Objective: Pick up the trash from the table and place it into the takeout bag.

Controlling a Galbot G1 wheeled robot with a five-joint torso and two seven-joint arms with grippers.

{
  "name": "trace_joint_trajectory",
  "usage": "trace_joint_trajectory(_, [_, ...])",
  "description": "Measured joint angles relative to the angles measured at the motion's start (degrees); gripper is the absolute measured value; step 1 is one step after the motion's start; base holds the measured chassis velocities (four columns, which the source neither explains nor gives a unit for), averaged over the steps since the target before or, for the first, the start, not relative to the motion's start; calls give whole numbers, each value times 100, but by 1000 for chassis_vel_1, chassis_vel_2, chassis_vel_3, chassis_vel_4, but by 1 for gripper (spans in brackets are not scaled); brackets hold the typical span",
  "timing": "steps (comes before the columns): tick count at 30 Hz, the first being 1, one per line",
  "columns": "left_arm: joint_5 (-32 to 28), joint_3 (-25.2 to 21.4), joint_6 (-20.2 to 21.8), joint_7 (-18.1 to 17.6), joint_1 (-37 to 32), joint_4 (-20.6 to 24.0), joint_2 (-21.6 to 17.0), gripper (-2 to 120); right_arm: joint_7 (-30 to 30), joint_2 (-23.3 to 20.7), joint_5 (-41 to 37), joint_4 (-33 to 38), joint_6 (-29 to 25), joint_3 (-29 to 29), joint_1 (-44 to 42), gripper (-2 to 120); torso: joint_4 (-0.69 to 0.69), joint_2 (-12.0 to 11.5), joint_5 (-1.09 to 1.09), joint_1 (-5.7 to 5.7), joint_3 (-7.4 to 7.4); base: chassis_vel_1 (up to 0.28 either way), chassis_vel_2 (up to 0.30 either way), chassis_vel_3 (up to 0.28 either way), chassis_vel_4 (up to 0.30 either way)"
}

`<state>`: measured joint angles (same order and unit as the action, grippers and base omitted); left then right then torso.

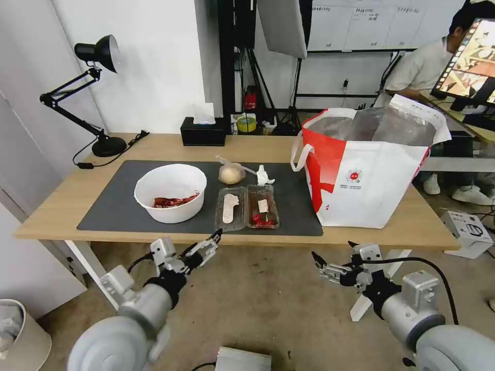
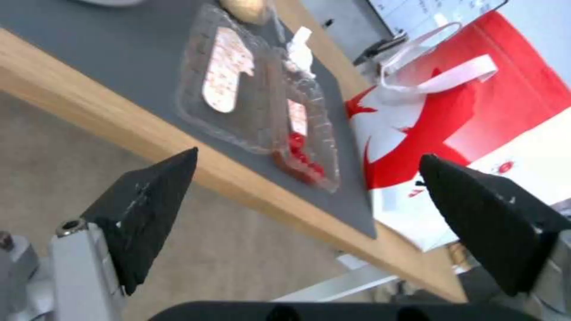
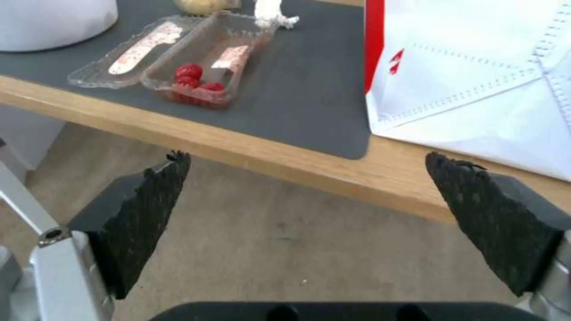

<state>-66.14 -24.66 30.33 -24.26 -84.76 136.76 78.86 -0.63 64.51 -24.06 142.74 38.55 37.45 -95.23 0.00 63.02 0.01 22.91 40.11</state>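
On the dark grey mat (image 1: pixel 118 206) of the light-wood table (image 1: pixel 62 203) stand a white bowl (image 1: pixel 170 192) with red scraps, a clear hinged tray (image 1: pixel 247 207) (image 2: pixel 262 107) (image 3: pixel 184 58) with red bits, a knotted clear bag (image 1: pixel 231 172) of beige food and a crumpled white tissue (image 1: pixel 264 176) (image 3: pixel 271 13). At the table's right end stands the white and red takeout bag (image 1: pixel 368 170) (image 2: pixel 476 116) (image 3: pixel 476 67), its mouth open. My left gripper (image 1: pixel 209 244) (image 2: pixel 306 183) and right gripper (image 1: pixel 332 256) (image 3: pixel 306 183) both hang open in front of the table's front edge, holding nothing.
A black tissue box (image 1: pixel 203 133) and a black desk lamp (image 1: pixel 93 93) stand at the table's back. A white bin (image 1: pixel 20 330) sits on the floor at the left, a white box (image 1: pixel 468 233) at the right. A person sits at a screen behind the bag.
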Motion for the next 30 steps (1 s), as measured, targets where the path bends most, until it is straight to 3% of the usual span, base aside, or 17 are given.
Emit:
trace_joint_trajectory(15, [-308,731,-430,-337,598,-585,202,100,27,95,22,48,-6,117,-130,100,0,1,0,0,0,0,0,0,0])
trace_joint_trajectory(30, [-388,1116,-705,-638,1141,-1257,360,100,22,163,161,-99,-29,136,-135,100,0,0,0,1,0,0,0,0,0])
